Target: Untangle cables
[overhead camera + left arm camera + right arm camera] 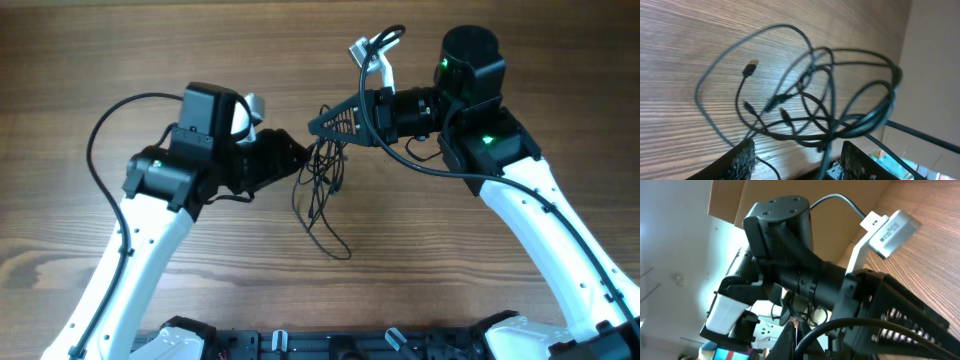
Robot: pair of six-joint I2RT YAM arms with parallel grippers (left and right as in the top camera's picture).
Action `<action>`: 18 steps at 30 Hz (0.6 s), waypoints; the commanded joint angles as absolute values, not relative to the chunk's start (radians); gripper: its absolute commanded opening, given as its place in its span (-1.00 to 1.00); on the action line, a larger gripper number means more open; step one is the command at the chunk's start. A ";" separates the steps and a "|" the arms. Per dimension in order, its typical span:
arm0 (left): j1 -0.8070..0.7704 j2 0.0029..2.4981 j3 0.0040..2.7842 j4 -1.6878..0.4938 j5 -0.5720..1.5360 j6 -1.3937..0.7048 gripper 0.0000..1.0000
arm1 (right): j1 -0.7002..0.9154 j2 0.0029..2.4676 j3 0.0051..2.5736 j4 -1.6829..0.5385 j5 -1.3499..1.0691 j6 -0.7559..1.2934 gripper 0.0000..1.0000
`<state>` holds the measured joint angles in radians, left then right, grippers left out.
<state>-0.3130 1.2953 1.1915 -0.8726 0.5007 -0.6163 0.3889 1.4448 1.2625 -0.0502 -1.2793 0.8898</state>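
1. Nearest the robot's base, two white-and-black arms reach over the brown wood-grain table [420, 280]. The left arm [130, 260] and the right arm [560, 250] lean in towards each other.
2. Just beyond, the thin black cables [806, 77] trail one loose loop down the wood toward the base, between the two arms.
3. Farther on sits the main tangle, bunched at mid-table between the two grippers. In the left wrist view most of its loops hang clear of the wood, and a small flat silvery plug end [750, 67] dangles free.
4. At the tangle's left side, the left gripper [302, 155] has its jaws about half apart. Several strands run down through the gap between its black ribbed fingers [742, 160], and neither finger visibly presses on them.
5. Farthest, at the top of the tangle, the right gripper [314, 127] has its jaws closed to a point. A black strand comes out from between them in the right wrist view, so it is pinching the cables there.
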 commanded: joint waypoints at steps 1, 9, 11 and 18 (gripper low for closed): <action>-0.349 1.306 1.198 -0.855 0.486 -0.556 0.15 | 0.390 1.444 1.268 -0.038 -1.312 0.894 -0.91; -0.353 1.307 1.197 -0.848 0.421 -0.557 0.14 | 0.390 1.444 1.267 -0.038 -1.341 0.908 -0.91; -0.353 1.311 1.197 -0.848 0.420 -0.557 0.15 | 0.390 1.444 1.267 -0.038 -1.346 0.921 -0.91; -0.353 1.358 1.197 -0.842 0.421 -0.557 0.08 | 0.390 1.444 1.267 -0.038 -1.364 0.926 -0.91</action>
<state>-0.3508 1.3201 1.1915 -0.8513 0.4381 -0.5800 0.3889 1.4448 1.2625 -0.0463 -1.3209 0.9161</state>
